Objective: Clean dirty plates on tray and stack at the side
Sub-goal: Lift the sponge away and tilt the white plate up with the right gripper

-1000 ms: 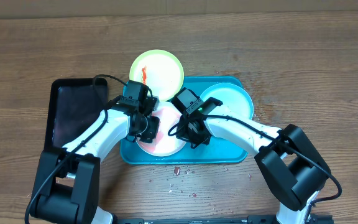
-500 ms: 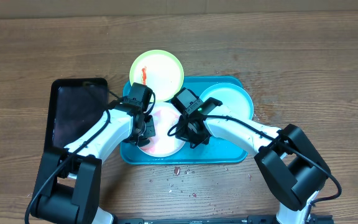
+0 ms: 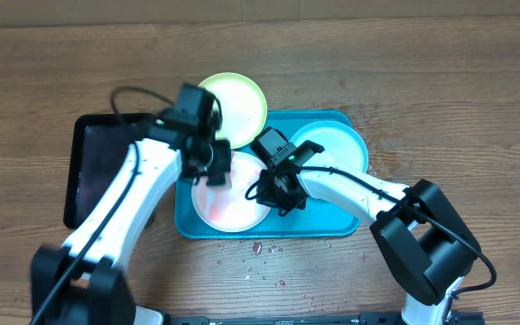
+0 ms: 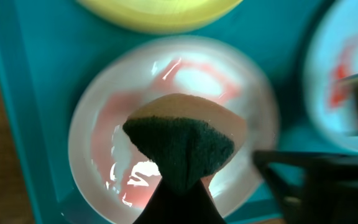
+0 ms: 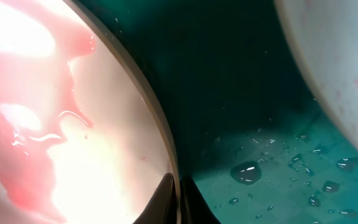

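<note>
Overhead: tray (image 3: 328,221) mid-table, black tray (image 3: 97,171) just left of it. white plate (image 3: 233,206) sits in the tray's left half and light blue plate (image 3: 337,144) in the right half. yellow-green plate (image 3: 242,101) is at the back, overlapping the tray's far rim, partly under the left arm. left gripper (image 3: 208,167) is over the white plate's back-left part, clamped on a sponge (image 3: 218,173). right gripper (image 3: 273,194) is at the white plate's right edge.

Left wrist: sponge (image 4: 180,146) is pinched from below, dark scrub face up, over the middle of the white plate (image 4: 101,143); contact unclear. Pink watery smears cover the plate. Red streak on the light blue plate (image 4: 340,68).

Right wrist: right gripper (image 5: 178,193) is narrow, nipping the white plate (image 5: 55,112) at its rim, likely steadying it. Water drops on the tray (image 5: 247,124) floor.

Progress, judged: early. The white plate is mid-wipe, not clean. The light blue plate looks untouched; the yellow-green one can't be told, as its sauce area is hidden. Nothing is stacked at the side. Left to do: finish this plate, wipe the other two, stack all three
</note>
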Tool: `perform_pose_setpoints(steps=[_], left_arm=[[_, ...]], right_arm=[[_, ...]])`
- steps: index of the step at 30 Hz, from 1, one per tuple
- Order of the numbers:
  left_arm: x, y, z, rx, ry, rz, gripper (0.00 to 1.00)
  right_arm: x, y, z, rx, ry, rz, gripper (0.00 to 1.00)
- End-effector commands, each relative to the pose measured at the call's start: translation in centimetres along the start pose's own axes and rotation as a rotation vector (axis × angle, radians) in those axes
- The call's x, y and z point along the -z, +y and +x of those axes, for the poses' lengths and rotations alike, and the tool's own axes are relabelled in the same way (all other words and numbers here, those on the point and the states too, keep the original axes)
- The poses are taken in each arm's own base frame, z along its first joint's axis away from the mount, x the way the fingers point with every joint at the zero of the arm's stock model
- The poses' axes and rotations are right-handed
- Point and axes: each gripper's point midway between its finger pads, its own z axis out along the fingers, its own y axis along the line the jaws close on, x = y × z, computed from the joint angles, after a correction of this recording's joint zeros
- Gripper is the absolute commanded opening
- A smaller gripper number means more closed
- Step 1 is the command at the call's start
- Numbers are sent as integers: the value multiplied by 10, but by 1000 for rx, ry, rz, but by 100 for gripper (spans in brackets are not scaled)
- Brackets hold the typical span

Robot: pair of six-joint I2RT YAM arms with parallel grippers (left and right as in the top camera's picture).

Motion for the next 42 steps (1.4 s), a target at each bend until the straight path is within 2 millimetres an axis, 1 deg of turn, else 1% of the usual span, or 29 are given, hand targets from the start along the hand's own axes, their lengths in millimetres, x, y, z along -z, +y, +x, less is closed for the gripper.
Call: perform_pose_setpoints(steps=[1,2,4,5,6,7,8,9,10,12,14,17,20,21,22,26,31,32,33,34,38,40,42], left_arm=[[79,-13,-36,-72,-201,8,4],[89,-9,-40,-64,-224,-13,4],[109,5,-48,-36,-275,-65,4],[115,14,-51,-17,-295,-94,4],[118,27,-54,10,-305,-123,4],[117,39,-54,41,-297,-140,4],[117,46,-54,60,-289,-149,4],[115,52,-54,74,-279,-157,4],[114,58,-54,89,-270,-164,4],[109,68,-53,115,-247,-178,4],[105,76,-51,134,-223,-190,4],[98,84,-50,154,-194,-203,4],[90,86,-49,158,-168,-210,4],[88,87,-47,159,-156,-213,4],[85,88,-46,161,-141,-215,5],[82,76,-46,157,-131,-143,4],[81,74,-43,159,-114,-136,5],[81,73,-42,159,-111,-129,4],[81,73,-42,159,-111,-129,4],[81,73,-42,159,-111,-130,4],[81,74,-41,159,-108,-130,4],[81,74,-41,159,-108,-130,4],[81,73,-42,159,-109,-130,4]], right_arm=[[1,6,7,70,38,-32,4],[3,7,7,74,38,-33,4],[15,12,6,135,20,-48,4],[23,13,5,155,-1,-52,4],[38,11,1,169,-50,-36,4],[52,10,-2,193,-105,-15,4],[65,8,-5,206,-162,10,4],[72,8,-6,214,-192,21,4],[84,8,-7,228,-246,40,4],[106,9,-7,260,-344,75,4],[122,10,-5,290,-420,110,4],[145,9,-6,337,-572,230,4],[165,5,-14,340,-724,334,4],[168,5,-14,344,-747,349,4],[175,4,-17,350,-794,383,4],[198,1,-25,362,-936,480,4],[226,2,-28,419,-1082,609,4],[234,4,-26,436,-1128,643,4],[238,5,-25,438,-1149,654,4],[248,9,-21,449,-1209,683,4],[265,22,-4,481,-1327,711,4],[269,28,3,498,-1361,710,4],[268,31,7,509,-1366,702,4]])
